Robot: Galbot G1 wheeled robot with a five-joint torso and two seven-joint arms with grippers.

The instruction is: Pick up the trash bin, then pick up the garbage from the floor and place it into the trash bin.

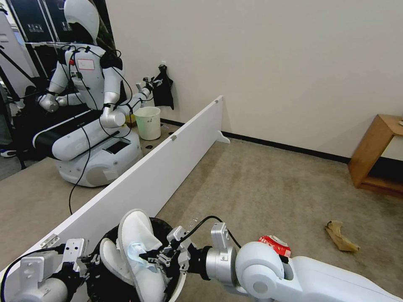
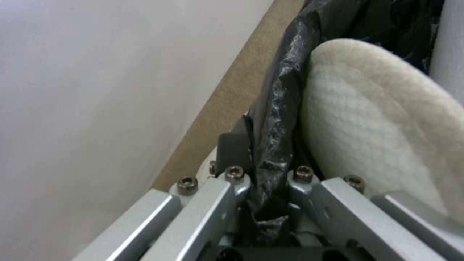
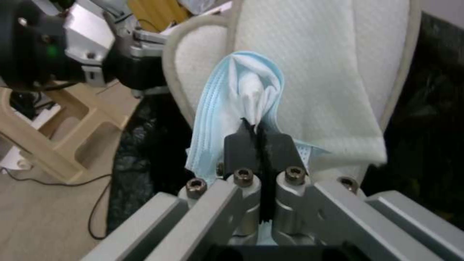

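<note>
A long white partition board [image 1: 159, 167] crosses the carpeted floor [image 1: 260, 184], with the trash bin [image 1: 110, 268] just beside its near end. Two white slippers [image 1: 140, 247] stand in the bin. The left gripper [image 2: 268, 177] pinches the bag-lined rim; the right gripper [image 3: 261, 145], reaching over the bin, pinches a pale blue face mask [image 3: 241, 94]. A brown paper bag [image 1: 341, 237] lies well apart.

White arms, silver screw-studded wrist links, black cables.
</note>
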